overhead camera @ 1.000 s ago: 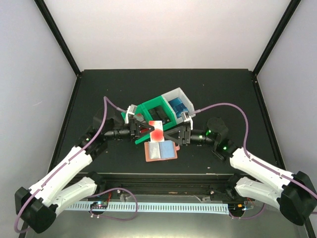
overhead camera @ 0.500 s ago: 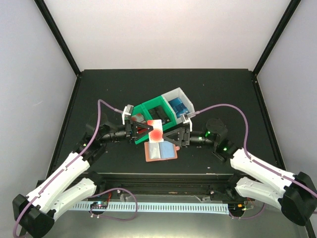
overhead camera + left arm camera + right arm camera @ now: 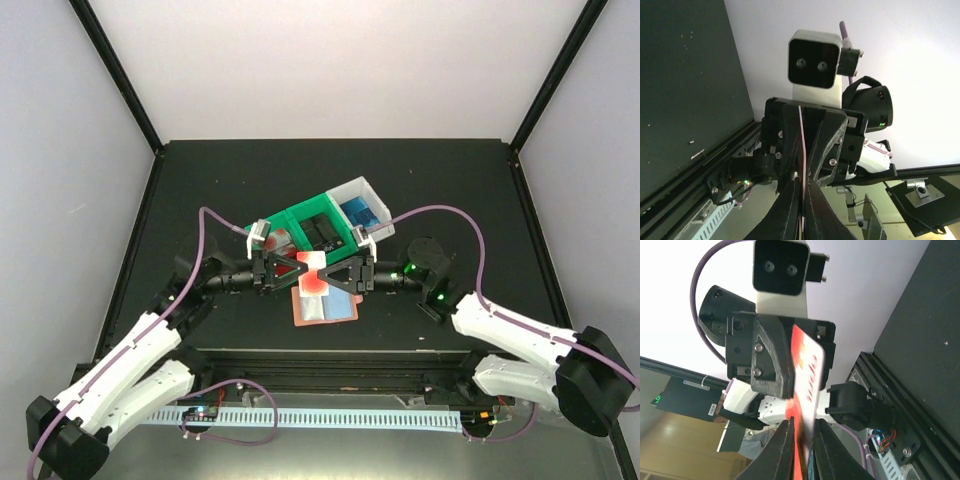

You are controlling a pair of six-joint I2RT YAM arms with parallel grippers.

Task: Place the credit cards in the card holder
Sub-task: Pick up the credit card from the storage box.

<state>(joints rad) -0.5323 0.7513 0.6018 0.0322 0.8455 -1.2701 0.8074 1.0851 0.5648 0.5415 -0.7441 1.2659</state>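
The only writing is on the red and white card [image 3: 807,375]. In the right wrist view it carries big red letters running along its white face. They are seen at a steep angle and partly covered, so the word cannot be read. In the top view the card is too small to show any letters. No other text is readable.
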